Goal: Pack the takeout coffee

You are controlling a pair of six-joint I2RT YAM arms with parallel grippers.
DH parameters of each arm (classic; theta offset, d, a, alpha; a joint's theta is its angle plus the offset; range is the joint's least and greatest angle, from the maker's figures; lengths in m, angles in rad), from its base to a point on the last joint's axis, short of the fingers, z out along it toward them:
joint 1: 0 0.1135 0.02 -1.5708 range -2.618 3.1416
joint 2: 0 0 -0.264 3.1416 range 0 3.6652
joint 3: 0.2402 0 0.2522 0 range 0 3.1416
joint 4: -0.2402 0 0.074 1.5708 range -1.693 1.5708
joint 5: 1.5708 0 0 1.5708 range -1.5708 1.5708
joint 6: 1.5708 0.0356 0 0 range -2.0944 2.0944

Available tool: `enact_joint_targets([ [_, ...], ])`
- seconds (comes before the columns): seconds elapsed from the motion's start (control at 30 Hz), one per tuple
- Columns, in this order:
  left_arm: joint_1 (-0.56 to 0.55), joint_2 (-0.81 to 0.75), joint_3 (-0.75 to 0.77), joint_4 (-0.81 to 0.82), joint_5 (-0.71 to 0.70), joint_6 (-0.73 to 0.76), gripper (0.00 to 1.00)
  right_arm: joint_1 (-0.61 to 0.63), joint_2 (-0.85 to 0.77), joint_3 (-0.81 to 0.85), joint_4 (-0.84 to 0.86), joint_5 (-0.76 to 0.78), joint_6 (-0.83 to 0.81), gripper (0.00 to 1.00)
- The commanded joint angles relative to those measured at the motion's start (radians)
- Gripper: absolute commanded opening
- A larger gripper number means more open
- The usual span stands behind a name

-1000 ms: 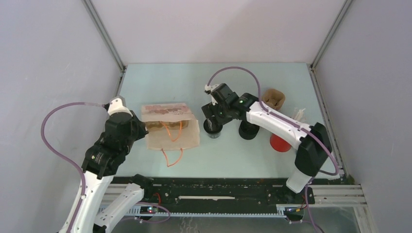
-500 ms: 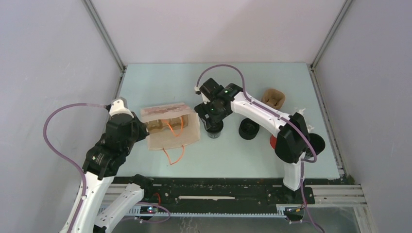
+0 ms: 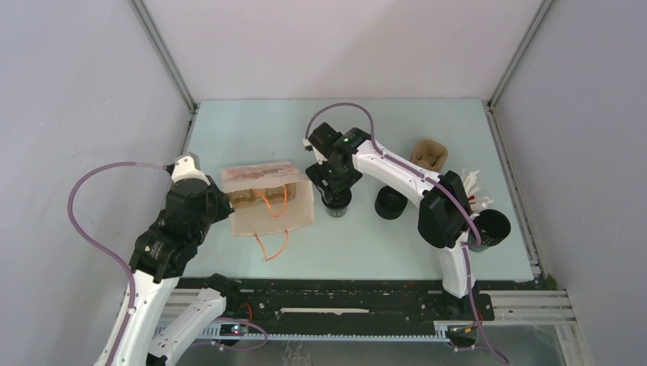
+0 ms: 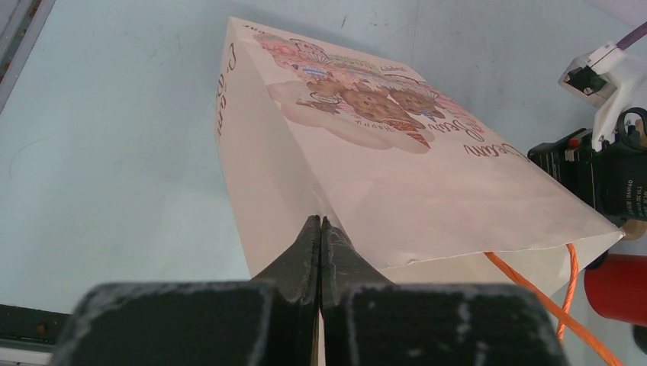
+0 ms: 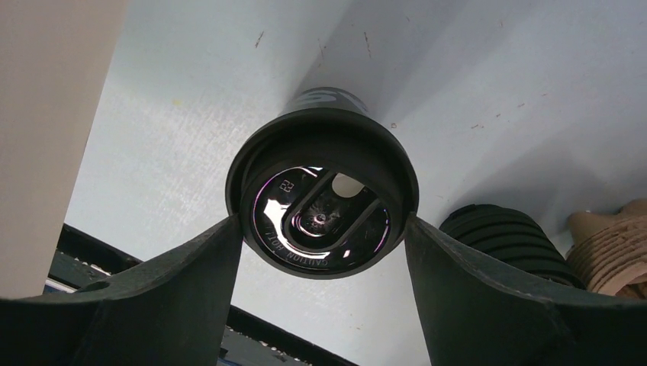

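The takeout coffee point(image 3: 336, 203), a black cup with a glossy black lid, stands just right of the paper bag point(image 3: 267, 200). In the right wrist view its lid point(image 5: 328, 207) sits between my two fingers, and both are close to its rim. My right gripper point(image 3: 334, 192) is closing on it from above. The cup rests on the table. My left gripper point(image 4: 321, 222) is shut on the bag's left edge fold point(image 4: 305, 191). It holds the bag, with its orange handles point(image 3: 271, 204), open toward the cup.
A black ribbed round thing point(image 3: 391, 203) lies right of the coffee and shows in the right wrist view point(image 5: 507, 238). A brown pulp carrier point(image 3: 429, 154) stands behind it. An open black cup point(image 3: 489, 228) and a red cup of white sticks point(image 3: 471, 184) stand at the right, partly behind my right arm.
My right arm's elbow has swung left toward the middle and the wrist has turned over the coffee, which stayed in place. The left gripper and the bag have hardly moved.
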State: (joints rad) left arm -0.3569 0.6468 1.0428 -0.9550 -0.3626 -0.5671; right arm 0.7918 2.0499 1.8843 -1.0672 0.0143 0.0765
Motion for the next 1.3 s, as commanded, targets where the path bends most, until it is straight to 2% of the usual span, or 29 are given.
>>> enact_joint_targets([
  [0.0, 0.007, -0.013, -0.025, 0.030, -0.008, 0.021, 0.00, -0.007, 0.011, 0.047, -0.028, 0.016, -0.018, 0.84],
  [0.33, 0.007, -0.019, -0.031, 0.031, -0.005, 0.020, 0.00, -0.005, 0.034, 0.051, -0.032, 0.038, -0.018, 0.79],
  [0.47, 0.007, -0.023, -0.033, 0.031, -0.004, 0.021, 0.00, -0.004, 0.015, 0.041, -0.025, 0.053, -0.013, 0.66],
  [0.53, 0.006, -0.020, -0.039, 0.037, 0.009, 0.022, 0.00, -0.009, -0.013, 0.020, -0.005, 0.056, -0.006, 0.54],
  [0.6, 0.007, -0.019, -0.044, 0.048, 0.036, 0.030, 0.00, -0.014, -0.063, -0.021, 0.030, 0.063, 0.000, 0.50],
  [0.73, 0.006, -0.019, -0.061, 0.090, 0.108, 0.064, 0.00, -0.032, -0.243, -0.174, 0.134, 0.083, -0.007, 0.45],
  [0.83, 0.007, -0.017, -0.076, 0.133, 0.188, 0.109, 0.00, -0.029, -0.418, -0.314, 0.241, 0.091, -0.065, 0.33],
  [1.0, 0.005, -0.037, -0.126, 0.228, 0.310, 0.177, 0.00, 0.000, -0.730, -0.506, 0.390, 0.015, -0.145, 0.30],
  [1.07, 0.006, -0.052, -0.159, 0.284, 0.365, 0.199, 0.00, 0.039, -0.841, -0.569, 0.442, -0.003, -0.214, 0.29],
  [1.17, 0.006, -0.060, -0.200, 0.345, 0.427, 0.213, 0.00, 0.126, -0.966, -0.641, 0.486, 0.056, -0.335, 0.22],
  [1.27, 0.005, -0.040, -0.213, 0.357, 0.460, 0.220, 0.00, 0.184, -1.037, -0.655, 0.426, -0.035, -0.517, 0.22],
])
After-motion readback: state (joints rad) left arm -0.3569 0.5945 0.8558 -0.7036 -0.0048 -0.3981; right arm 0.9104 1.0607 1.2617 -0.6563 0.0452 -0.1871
